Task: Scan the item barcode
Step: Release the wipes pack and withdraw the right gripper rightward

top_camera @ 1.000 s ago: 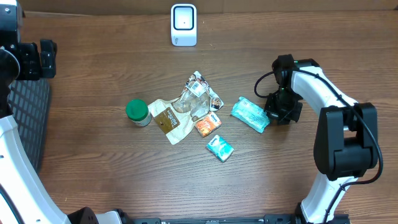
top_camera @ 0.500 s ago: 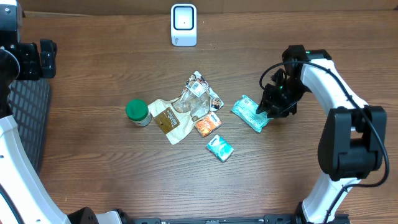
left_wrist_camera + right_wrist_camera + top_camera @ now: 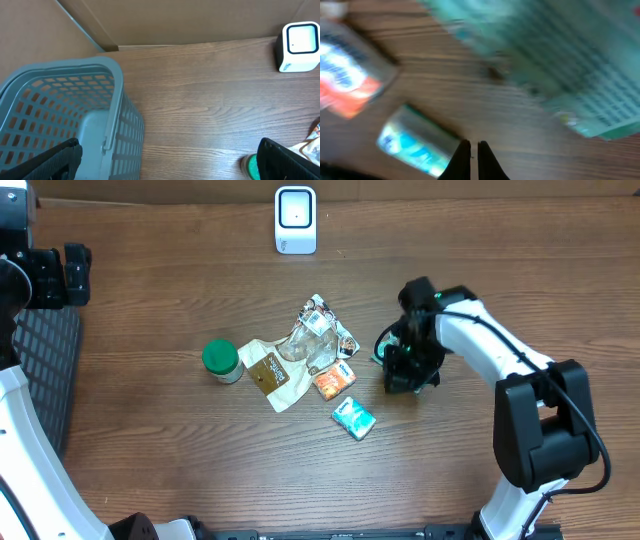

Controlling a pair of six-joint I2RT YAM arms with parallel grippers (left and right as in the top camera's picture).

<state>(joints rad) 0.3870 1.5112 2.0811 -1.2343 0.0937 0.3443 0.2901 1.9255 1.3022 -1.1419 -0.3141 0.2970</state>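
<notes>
A soft teal plastic-wrapped packet (image 3: 580, 60) lies flat on the brown wooden table (image 3: 150, 460), just right of a heap of crumpled snack wrappers (image 3: 300, 350). The right gripper (image 3: 472, 150) sits low at its edge, black fingers pressed together on nothing, seemingly to nudge the packet rather than pinch it. An orange-red sachet (image 3: 345, 85) lies near. The white box-shaped barcode scanner (image 3: 295, 220) stands well apart at the far edge, facing the goods. The left gripper (image 3: 167, 165) hangs spread wide beside a grey slatted plastic basket (image 3: 60, 110), likely parked clear
</notes>
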